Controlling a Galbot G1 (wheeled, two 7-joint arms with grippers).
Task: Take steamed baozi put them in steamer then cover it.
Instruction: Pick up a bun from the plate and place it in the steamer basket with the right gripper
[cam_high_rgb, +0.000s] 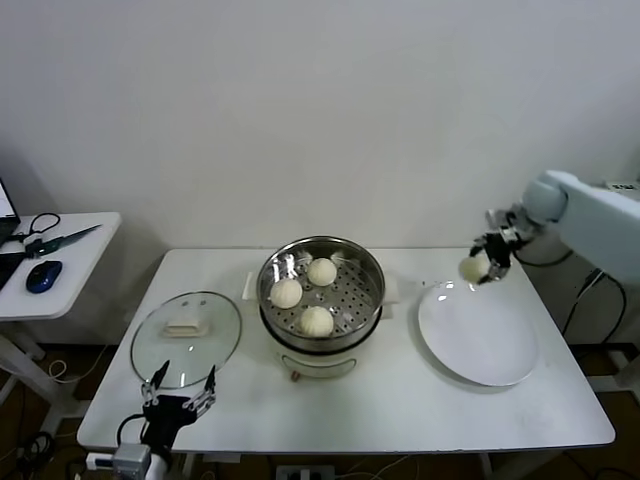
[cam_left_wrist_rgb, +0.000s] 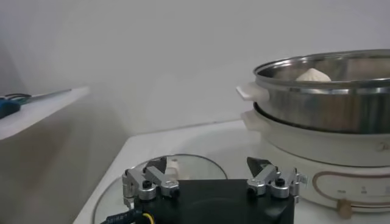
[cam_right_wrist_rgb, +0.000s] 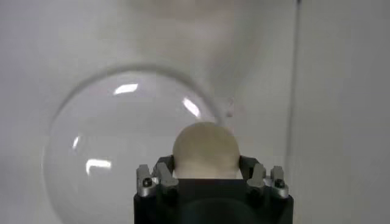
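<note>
Holding the fourth bun above the plate

My right gripper (cam_high_rgb: 482, 266) is pinching a bun (cam_high_rgb: 473, 267) between its fingers, lifted clear of the white plate (cam_high_rgb: 478, 345), over the plate's far edge. That's to the right of the steamer (cam_high_rgb: 321, 290). The wrist view confirms the bun (cam_right_wrist_rgb: 205, 148) is clamped on both sides, plate (cam_right_wrist_rgb: 97, 146) below it. Three buns (cam_high_rgb: 316, 321) already sit in the steamer basket. Lid (cam_high_rgb: 186, 336) lies flat on the table (cam_high_rgb: 400, 410) just left of the steamer. My left gripper (cam_high_rgb: 180, 385) hangs near the lid's front edge, fingers spread wide, holding nothing.
</note>
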